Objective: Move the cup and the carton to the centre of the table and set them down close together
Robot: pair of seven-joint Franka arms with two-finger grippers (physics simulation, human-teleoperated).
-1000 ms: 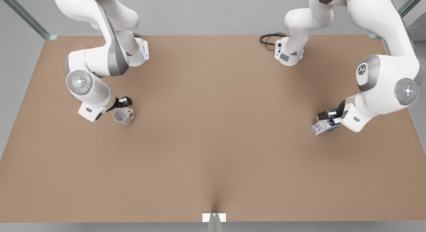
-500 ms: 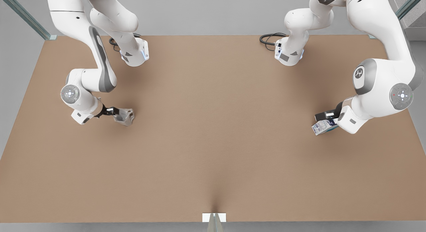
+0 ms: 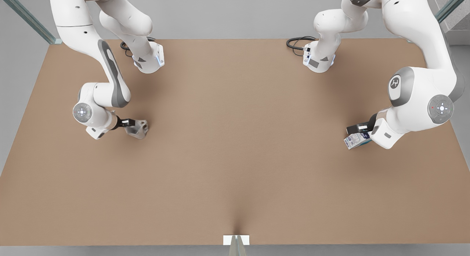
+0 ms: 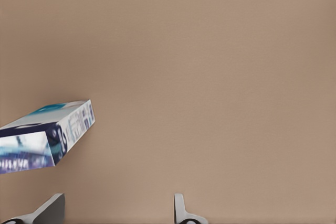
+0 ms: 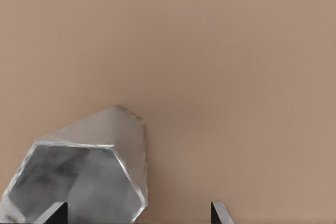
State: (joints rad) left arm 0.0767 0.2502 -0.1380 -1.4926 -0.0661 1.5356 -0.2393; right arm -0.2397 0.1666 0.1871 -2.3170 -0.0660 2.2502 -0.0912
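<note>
The large rectangular matte light-brown table carries both task items near opposite short edges. The small pale grey-white faceted cup stands upright near the short edge on the front view's left, its open mouth facing the right wrist camera. The right gripper is level with the cup; its fingers are spread wide, one at the cup's rim, the other clear of it, so nothing is clamped. The small rectangular white carton with dark blue band and teal print sits near the opposite short edge. The left gripper is beside it, fingers apart, with the carton off to one side of the gap, ungripped.
</note>
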